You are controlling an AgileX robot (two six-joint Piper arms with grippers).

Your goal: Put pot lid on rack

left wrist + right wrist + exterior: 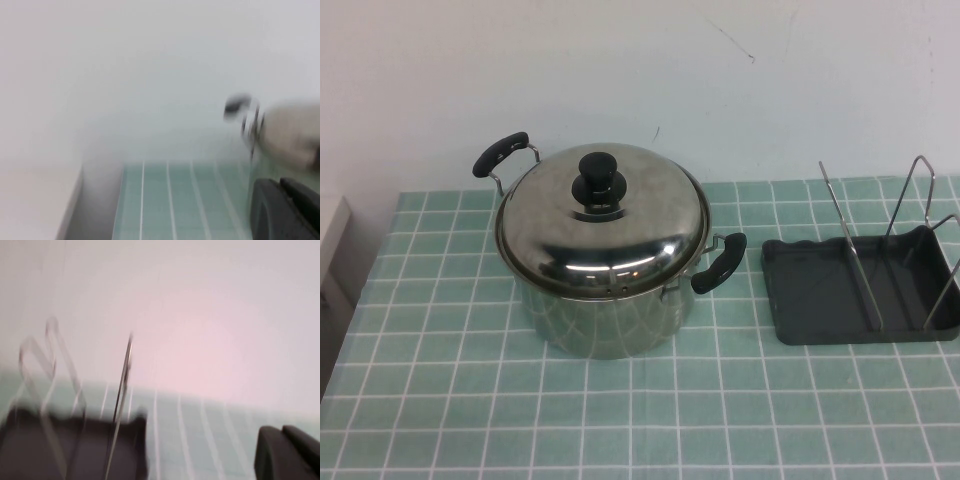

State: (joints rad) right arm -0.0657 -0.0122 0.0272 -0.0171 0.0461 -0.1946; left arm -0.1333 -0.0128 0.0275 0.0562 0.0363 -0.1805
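The pot lid (620, 235), shiny and domed with a black knob (599, 178), sits shut on the steel pot (610, 325) at the middle left of the table. The rack (815, 300), a dark grey tray with silver wire uprights (850, 250), stands at the right, apart from the pot. Neither gripper shows in the high view. In the left wrist view my left gripper (281, 186) is shut and empty, with the blurred pot (292, 132) ahead of it. In the right wrist view my right gripper (282, 432) is shut and empty, with the rack (75, 440) ahead of it.
A green and white checked cloth (470, 400) covers the table. A white wall stands close behind the pot and rack. The pot's two black handles (718, 262) stick out to the sides. A pale cabinet edge (332, 250) is at the far left.
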